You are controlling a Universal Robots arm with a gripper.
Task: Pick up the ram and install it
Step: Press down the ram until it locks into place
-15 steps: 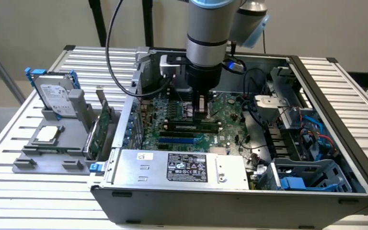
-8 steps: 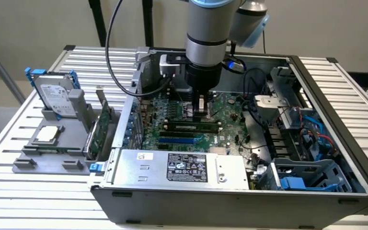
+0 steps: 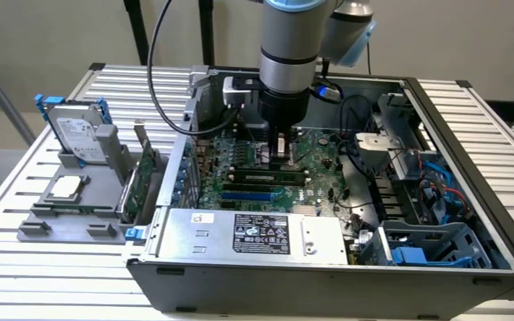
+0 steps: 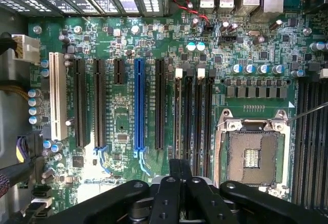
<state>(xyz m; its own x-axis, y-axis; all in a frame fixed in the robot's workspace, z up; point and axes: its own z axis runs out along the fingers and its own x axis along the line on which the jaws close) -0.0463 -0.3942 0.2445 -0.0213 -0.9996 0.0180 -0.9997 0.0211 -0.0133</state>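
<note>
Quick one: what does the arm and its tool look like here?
The arm is a silver-grey cylinder with a black band, ending in a black wrist section. Black cables loop down beside it, and a small blue light glows at the wrist. The tool is black, with jointed linkage fingers held by round pins.

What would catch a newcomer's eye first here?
The open computer case fills the table, and the arm's tool reaches down into it over the green motherboard. In the wrist view, the blue expansion slot stands out among black slots, beside the empty processor socket. A hard drive stands upright at the exterior view's left.
</note>
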